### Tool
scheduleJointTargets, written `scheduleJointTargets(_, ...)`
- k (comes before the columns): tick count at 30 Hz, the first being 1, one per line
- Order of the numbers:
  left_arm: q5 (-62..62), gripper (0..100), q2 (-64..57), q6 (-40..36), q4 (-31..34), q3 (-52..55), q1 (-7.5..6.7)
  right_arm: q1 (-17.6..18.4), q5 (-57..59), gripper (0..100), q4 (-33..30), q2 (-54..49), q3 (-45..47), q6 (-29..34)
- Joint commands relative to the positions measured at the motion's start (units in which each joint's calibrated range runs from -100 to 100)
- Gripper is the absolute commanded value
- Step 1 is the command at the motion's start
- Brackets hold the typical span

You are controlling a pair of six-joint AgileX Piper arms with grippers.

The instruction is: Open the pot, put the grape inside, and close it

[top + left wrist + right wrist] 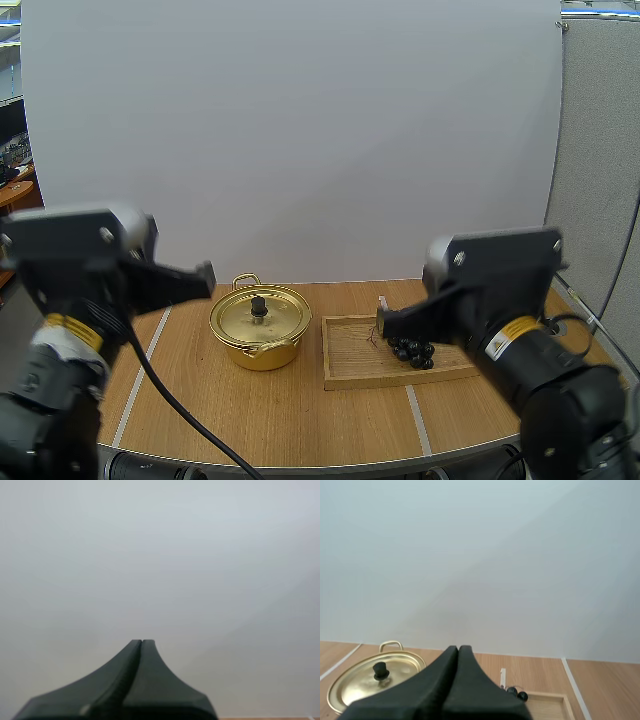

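Note:
A gold pot (260,330) stands at mid-table with its lid (259,314) on, a black knob in the lid's middle. To its right a bunch of dark grapes (413,351) lies in a wooden tray (350,360). My left gripper (207,276) hovers high, left of the pot; in the left wrist view its fingers (141,643) lie together as one wedge, shut on nothing. My right gripper (383,318) hangs above the tray near the grapes, also shut (458,649), with the pot (375,680) and a few grapes (517,693) beyond it.
The wooden table (300,420) carries white tape lines (415,415) near the front. A white backdrop stands behind it. Bare wood lies in front of the pot and tray.

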Motion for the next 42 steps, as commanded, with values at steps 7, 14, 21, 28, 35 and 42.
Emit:
scheduleJointTargets(7,25.9,0,-0.14,0.25,0.02,-19.73,0.08,0.07,25.6,0,0.66,-0.21,-21.07,0.09)
scheduleJointTargets(14,38.94,0,-0.14,3.34,0.02,-24.0,0.08,0.07,44.2,0,0.55,-0.21,-26.95,0.09)
scheduleJointTargets(21,45.12,0,5.0,6.51,-0.07,-24.0,0.08,0.07,49.34,0,-1.24,3.34,-28.39,0.17)
scheduleJointTargets(28,48.11,0,20.17,7.46,-0.73,-24.0,0.08,0.07,54.01,0,-2.56,16.22,-28.39,2.26)
scheduleJointTargets(35,46.4,0,33.2,11.43,-3.57,-24.0,0.08,0.07,51.83,0,-2.91,28.23,-28.39,2.42)
scheduleJointTargets(42,43.72,7,39.32,11.06,-3.83,-24.0,0.08,0.07,48.09,0,-2.91,32.18,-28.39,2.42)
